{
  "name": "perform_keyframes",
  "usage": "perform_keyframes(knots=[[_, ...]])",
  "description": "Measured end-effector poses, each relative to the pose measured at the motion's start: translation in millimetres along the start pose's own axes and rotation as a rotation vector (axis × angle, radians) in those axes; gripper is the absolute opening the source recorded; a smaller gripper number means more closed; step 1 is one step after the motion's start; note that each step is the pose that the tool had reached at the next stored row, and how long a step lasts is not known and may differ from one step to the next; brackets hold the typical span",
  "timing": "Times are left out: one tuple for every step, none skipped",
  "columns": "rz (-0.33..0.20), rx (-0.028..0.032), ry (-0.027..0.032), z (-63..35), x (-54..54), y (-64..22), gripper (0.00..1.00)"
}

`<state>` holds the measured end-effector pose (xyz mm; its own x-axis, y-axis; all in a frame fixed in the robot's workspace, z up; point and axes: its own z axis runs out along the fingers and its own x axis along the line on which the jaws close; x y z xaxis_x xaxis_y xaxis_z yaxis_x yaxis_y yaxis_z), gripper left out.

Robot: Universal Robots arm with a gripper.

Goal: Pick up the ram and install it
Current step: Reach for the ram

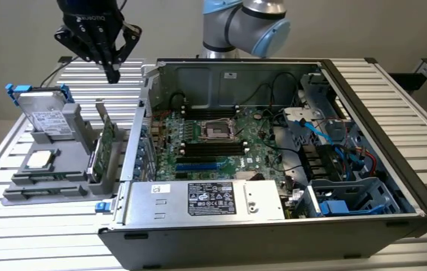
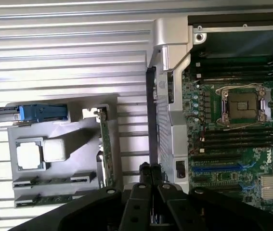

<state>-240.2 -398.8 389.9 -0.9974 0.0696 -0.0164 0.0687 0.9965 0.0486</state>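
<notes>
The ram [image 1: 42, 177] is a long, thin, narrow green circuit-board stick. It lies flat in a slot at the near end of the grey plastic parts tray [image 1: 17, 199], on the exterior view's left, outside the computer. In the wrist view the ram [image 2: 54, 181] shows a row of small dark chips along its length, with grey holders at both ends. A second green stick of the same kind [image 2: 47, 198] lies just beside it, nearer the tray's edge.

The black robot gripper [image 1: 113, 77] hangs high above the ribbed aluminium table [image 1: 17, 243], between the tray's right side and the computer case and well apart from the ram. Its claw is pinched together, fingertips meeting, with nothing between them; the wrist view shows the gripper [image 2: 149, 169] the same way.

On the tray a square silver processor chip [image 1: 40, 160] sits just beyond the ram. A taller green expansion card [image 1: 106, 148] stands upright along the tray's right side, and a silver hard drive with blue rails [image 1: 48, 116] leans at the far end. To the right of the tray stands the open black-and-grey computer case [image 1: 382, 118], with its green motherboard [image 1: 255, 138] exposed.
</notes>
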Motion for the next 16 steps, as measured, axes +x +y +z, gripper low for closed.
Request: perform_keyframes(knots=[[0.000,0.0001,0.0006,0.3,4.3,-0.3,0.10],[-0.001,0.0000,0.0012,0.6,7.8,-0.6,0.10],[-0.002,0.0001,0.0019,1.0,10.9,-0.9,0.10],[-0.004,0.0001,0.0025,1.5,13.5,-1.3,0.10],[-0.005,0.0001,0.0031,2.0,16.3,-1.6,0.10],[-0.006,0.0002,0.0037,2.5,19.2,-1.9,0.10],[-0.008,0.0002,0.0047,3.0,22.1,-2.2,0.10],[-0.009,0.0004,0.0059,3.5,24.5,-2.4,0.10],[-0.010,0.0009,0.0081,4.1,26.7,-2.5,0.10],[-0.011,0.0015,0.0105,4.7,28.6,-2.7,0.10],[-0.012,0.0022,0.0130,5.4,30.6,-2.9,0.10],[-0.013,0.0030,0.0156,6.0,32.5,-3.1,0.10],[-0.014,0.0036,0.0180,6.6,34.5,-3.3,0.10],[-0.015,0.0039,0.0197,7.4,36.9,-3.6,0.10],[-0.015,0.0041,0.0212,8.4,39.5,-3.9,0.10],[-0.016,0.0041,0.0224,9.4,41.9,-4.1,0.10]])
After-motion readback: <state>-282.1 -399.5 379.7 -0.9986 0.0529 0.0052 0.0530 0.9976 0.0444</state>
